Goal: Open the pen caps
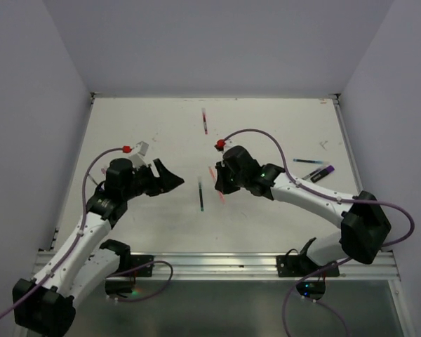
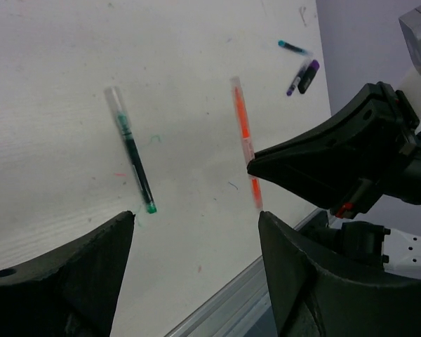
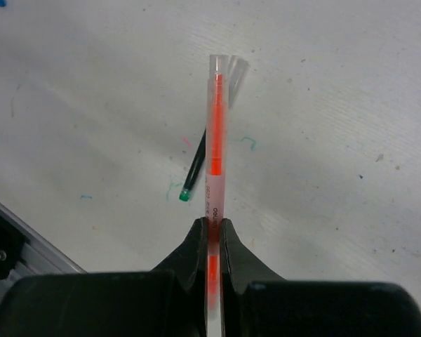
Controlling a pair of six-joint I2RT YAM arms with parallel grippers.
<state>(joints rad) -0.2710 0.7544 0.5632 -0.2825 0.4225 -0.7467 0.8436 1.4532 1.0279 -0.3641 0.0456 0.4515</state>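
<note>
A white table (image 1: 281,225), flecked with stray ink marks, sits between pale grey-violet walls. The right gripper (image 3: 214,228) is clamped tight on an orange pen (image 3: 217,133), its two fingers pinching the clear barrel low down, so that most of the pen runs out ahead of them. The whitish cap (image 3: 217,67) of this pen, a see-through tube, is at the far end, away from the grip; exactly where it meets the barrel I cannot tell. The left gripper (image 2: 196,219) faces it across the middle of the table with its jaws spread wide and nothing between them, near the orange pen but apart from it. Between the two arms a dark green pen (image 2: 135,158) lies flat on the table, its clear cap (image 2: 113,98) on the end farther from the arm bases. Off to the right lie a blue pen (image 1: 307,161) and a dark marker (image 2: 305,78) with a purple cap (image 2: 313,65), and one more pen (image 1: 205,121) lies towards the back
</note>
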